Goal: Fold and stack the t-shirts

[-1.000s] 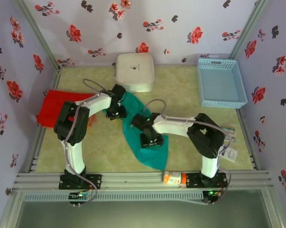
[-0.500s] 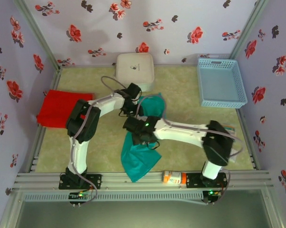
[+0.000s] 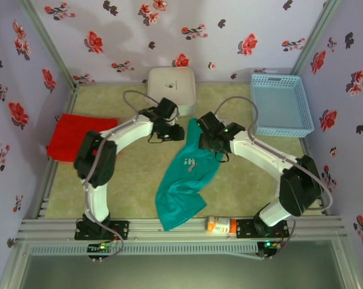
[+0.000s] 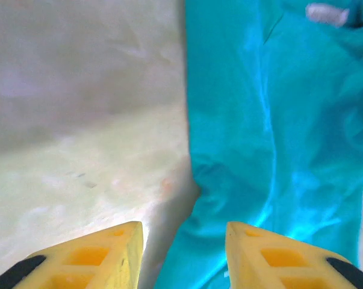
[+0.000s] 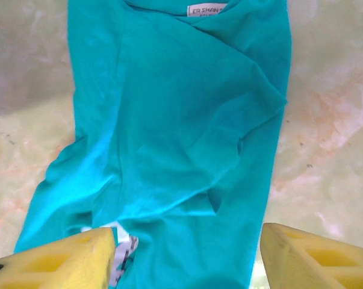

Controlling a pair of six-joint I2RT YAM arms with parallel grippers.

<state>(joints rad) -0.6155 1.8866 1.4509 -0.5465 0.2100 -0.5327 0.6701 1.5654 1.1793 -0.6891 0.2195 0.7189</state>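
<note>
Yellow fingers on the left claw point(image 4: 182, 233) and right claw point(image 5: 187, 233) both stand apart, holding nothing, hovering over the teal tee point(image 3: 187, 174), which lies rumpled mid-table. Looks like the spreading-out step; next they'd need to pinch corners and flatten it. Red tee point(image 3: 73, 135) waits at the left wall. Pale green mat point(image 3: 241, 180), floral walls point(image 3: 229, 36) all round.

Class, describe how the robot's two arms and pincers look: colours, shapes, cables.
The left arm and right arm have white tubular links between bulky black joints. A thin grey cable loops off each. The left pincer and right pincer have blocky yellow fingers with hollow cut-outs and black outer patches.
</note>
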